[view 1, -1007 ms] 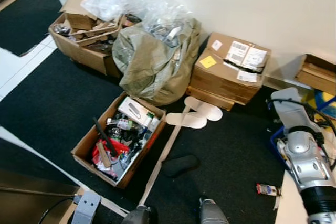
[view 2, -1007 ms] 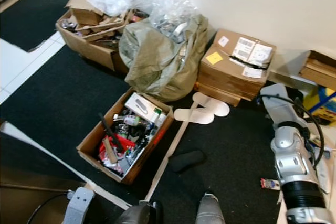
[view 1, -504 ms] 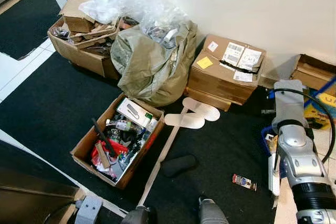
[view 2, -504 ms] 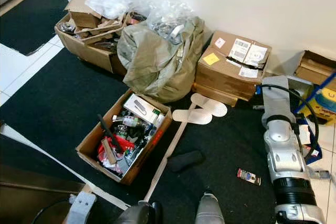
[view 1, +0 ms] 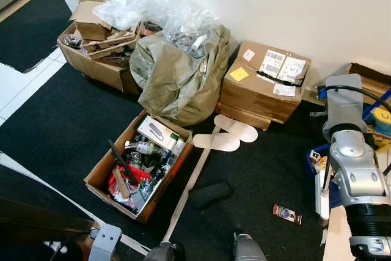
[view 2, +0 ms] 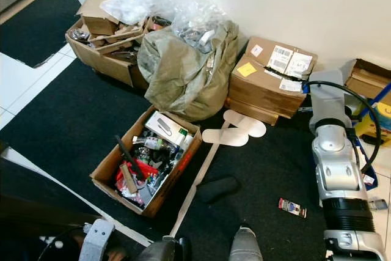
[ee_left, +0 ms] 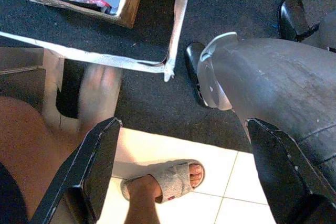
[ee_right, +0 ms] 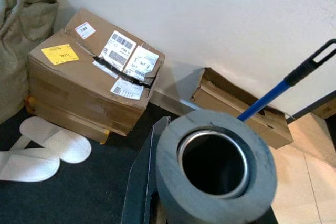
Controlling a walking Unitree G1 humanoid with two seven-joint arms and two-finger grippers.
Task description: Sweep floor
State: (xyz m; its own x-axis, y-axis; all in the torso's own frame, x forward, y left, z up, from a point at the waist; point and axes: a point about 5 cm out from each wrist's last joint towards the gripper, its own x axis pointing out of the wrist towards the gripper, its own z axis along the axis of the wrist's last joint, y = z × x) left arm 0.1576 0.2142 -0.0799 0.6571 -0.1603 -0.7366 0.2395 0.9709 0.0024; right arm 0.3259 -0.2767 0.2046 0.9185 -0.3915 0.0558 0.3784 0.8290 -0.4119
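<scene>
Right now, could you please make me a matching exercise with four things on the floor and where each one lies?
Things:
1. white slippers
2. open box of clutter
3. grey-green sack
4. small packet

Places:
A. leaning against the wall, between cartons
B. on the black carpet beside the right arm
C. in front of the labelled carton
D. left of the pale strip on the carpet

Pairs: 1-C, 2-D, 3-A, 4-B

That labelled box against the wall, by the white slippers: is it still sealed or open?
Partly open. The labelled cardboard box has its top seam torn, with a dark gap running between the shipping labels, though the flaps lie mostly flat. What is inside cannot be seen.
</scene>
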